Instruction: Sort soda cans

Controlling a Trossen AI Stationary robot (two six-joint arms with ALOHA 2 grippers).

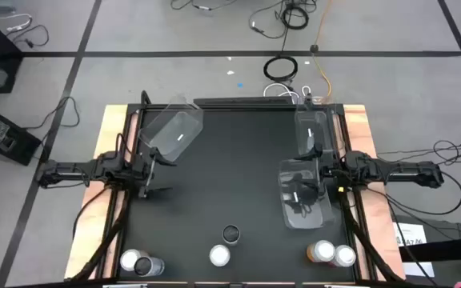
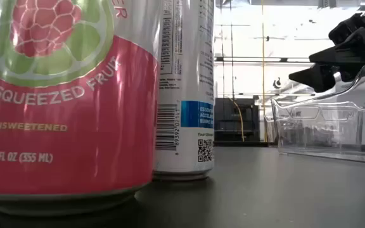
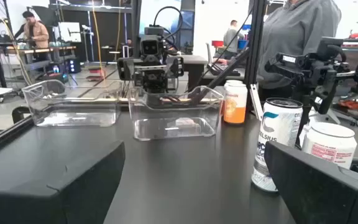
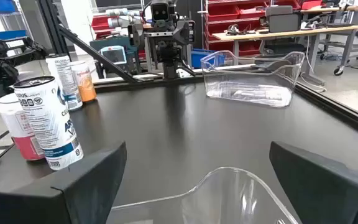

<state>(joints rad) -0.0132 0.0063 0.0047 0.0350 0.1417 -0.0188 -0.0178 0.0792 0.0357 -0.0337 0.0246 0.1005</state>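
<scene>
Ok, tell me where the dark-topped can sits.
In the high view the dark-topped can stands alone near the table's front edge, centre, just behind the silver-topped can.

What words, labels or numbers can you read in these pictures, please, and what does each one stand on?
"SQUEEZED FRU", cut off: pink can, low view.
"UNSWEETENED": same can.
"12 FL OZ (355 ML)": same can.
"ELSIUS", first letter hidden: white can, left wrist view.
Partly readable "CE": white can, right wrist view.
Barcode, QR code and fine print on the white can in the low view: too small to read.
Orange can's label: blurred.
</scene>
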